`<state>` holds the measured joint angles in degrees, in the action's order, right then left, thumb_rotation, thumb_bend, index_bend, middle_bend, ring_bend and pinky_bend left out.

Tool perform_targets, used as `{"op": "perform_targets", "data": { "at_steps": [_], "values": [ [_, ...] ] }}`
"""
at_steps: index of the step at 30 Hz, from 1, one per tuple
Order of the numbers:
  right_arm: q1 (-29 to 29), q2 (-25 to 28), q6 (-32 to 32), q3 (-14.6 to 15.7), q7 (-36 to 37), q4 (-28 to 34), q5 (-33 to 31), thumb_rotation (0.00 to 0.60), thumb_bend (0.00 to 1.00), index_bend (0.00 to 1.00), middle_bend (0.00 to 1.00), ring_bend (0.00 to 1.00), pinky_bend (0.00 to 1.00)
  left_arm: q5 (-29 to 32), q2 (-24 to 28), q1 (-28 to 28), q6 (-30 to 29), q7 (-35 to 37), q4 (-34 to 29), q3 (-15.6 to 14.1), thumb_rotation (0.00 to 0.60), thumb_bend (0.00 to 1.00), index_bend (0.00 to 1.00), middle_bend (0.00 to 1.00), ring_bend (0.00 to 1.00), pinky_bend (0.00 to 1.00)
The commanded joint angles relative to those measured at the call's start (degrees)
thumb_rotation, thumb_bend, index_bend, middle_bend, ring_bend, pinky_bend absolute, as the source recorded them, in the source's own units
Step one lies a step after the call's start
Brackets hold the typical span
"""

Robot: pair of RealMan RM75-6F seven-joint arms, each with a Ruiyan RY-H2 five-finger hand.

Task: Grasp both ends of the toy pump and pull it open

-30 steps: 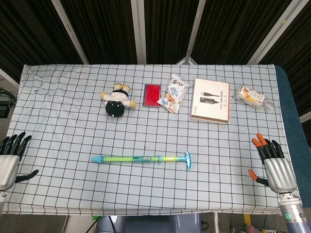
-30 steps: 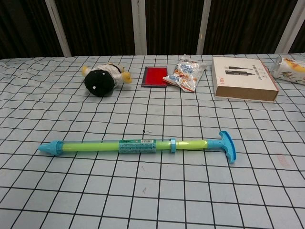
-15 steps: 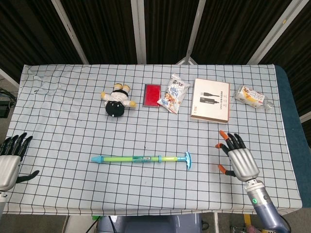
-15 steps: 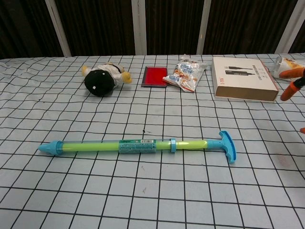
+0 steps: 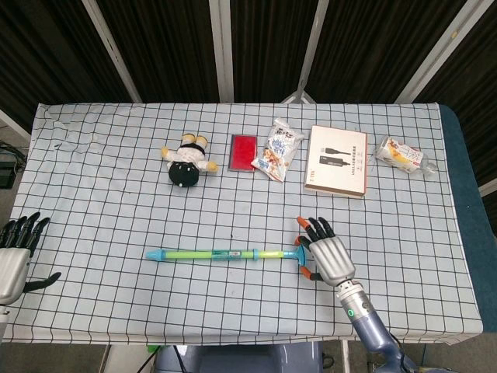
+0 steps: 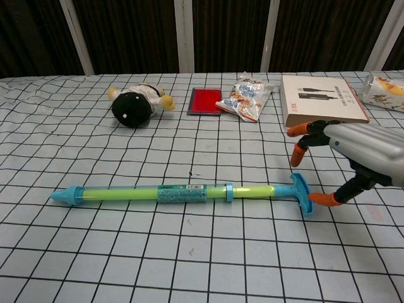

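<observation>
The toy pump lies flat near the table's front, a green tube with a blue nozzle on the left and a blue T-handle on the right. My right hand hovers just right of that handle with its fingers spread around it, holding nothing. My left hand stays at the table's left edge, fingers apart and empty, far from the nozzle; the chest view does not show it.
Along the back sit a plush toy, a red wallet, a snack bag, a boxed cable and a clear labelled bottle. The checked tablecloth covers the table.
My right hand has swept left from the table's right edge to the pump's T-handle. The left hand and the pump have not moved.
</observation>
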<state>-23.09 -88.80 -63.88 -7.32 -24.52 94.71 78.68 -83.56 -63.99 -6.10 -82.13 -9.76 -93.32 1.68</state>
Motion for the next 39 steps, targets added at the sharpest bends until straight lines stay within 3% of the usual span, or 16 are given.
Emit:
{"op": "perform_targets", "data": {
  "at_steps": [1,17,31,39],
  "values": [
    [-1.1,-2.3,0.5,-0.2,-1.2,-1.5,-0.9,0.600,0.31,0.41,0.15,0.00,0.00,0.1,0.0,0.0,0.1,0.0,0.0,0.0,0.600,0.02,0.00,0.00,0.00,0.00],
    [-2.9,-7.7,1.3,-0.6,-1.0,-7.9,-4.2,0.600,0.34,0.46,0.17,0.00,0.00,1.0,0.0,-0.2,0.7,0.7,-0.2,0.2,0.600,0.02,0.00,0.00,0.00,0.00],
    [-3.9,-8.9,1.9,-0.4,-1.3,-8.6,-5.8,0.600,0.36,0.51,0.18,0.00,0.00,1.4,0.0,-0.3,0.9,0.8,-0.4,0.4,0.600,0.02,0.00,0.00,0.00,0.00],
    [-4.2,-9.3,1.6,-0.4,-1.4,-8.7,-6.6,0.600,0.41,0.61,0.21,0.00,0.00,1.5,0.0,-0.3,0.9,0.7,-0.4,0.4,0.600,0.02,0.00,0.00,0.00,0.00]
  ]
}}
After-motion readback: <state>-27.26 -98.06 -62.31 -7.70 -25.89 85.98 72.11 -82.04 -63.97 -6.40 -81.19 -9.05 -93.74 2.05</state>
